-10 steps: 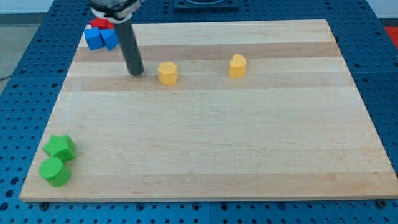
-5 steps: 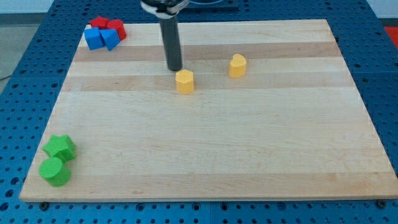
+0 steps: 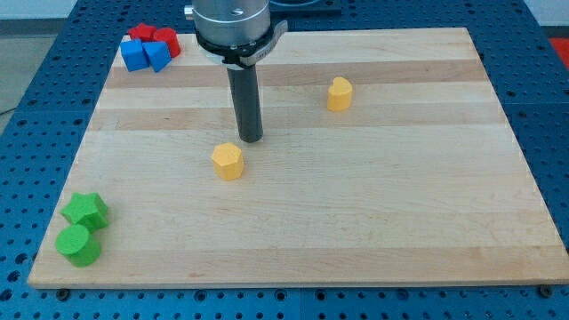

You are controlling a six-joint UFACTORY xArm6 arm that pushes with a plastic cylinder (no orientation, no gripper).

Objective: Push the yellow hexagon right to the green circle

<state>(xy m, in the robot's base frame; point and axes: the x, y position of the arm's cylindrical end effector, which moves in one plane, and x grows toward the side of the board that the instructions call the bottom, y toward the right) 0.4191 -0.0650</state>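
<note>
Standing just above and to the view's right of the yellow hexagon (image 3: 228, 161), my tip (image 3: 250, 139) is a bare rod that grips nothing. We see the green circle (image 3: 78, 244) far off at the lower left, so pushing from this upper-right side looks well lined up.

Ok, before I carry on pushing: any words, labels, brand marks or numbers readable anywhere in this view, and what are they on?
None readable in this view.
The wooden board: bare wood grain only.
The blocks, including the yellow hexagon and the green circle: plain coloured faces, no marks.
The rod and my tip: dark, no visible lettering.
The blue perforated table around the board: holes only, no labels.
</note>
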